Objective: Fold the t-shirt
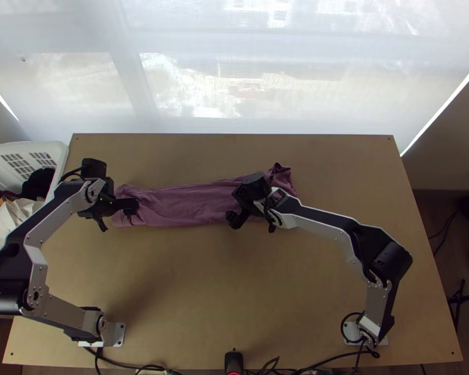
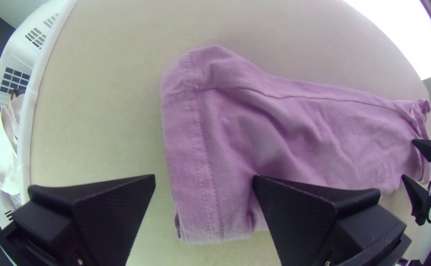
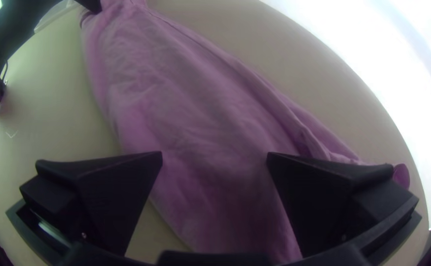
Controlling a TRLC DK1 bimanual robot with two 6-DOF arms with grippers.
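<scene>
while the purple t-shirt (image 1: 184, 203) lies in a long strip from ten to one o'clock on the surface (image 1: 191, 287), the left tool (image 2: 203, 180) gapes at its stitched end and the right tool (image 3: 214, 155) gapes near twelve, likely so both can pinch for folding.

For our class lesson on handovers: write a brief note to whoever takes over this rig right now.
Left black gripper: open at the purple cloth t-shirt's end nearest the white plastic basket.
Right black gripper: open over the shirt towards its other end.
Shirt: a long, narrow strip across the light wooden table, its far-end corner curled.
Done: apparently narrowed lengthwise.
Left: probably smooth that corner, then fold the strip shorter.
</scene>
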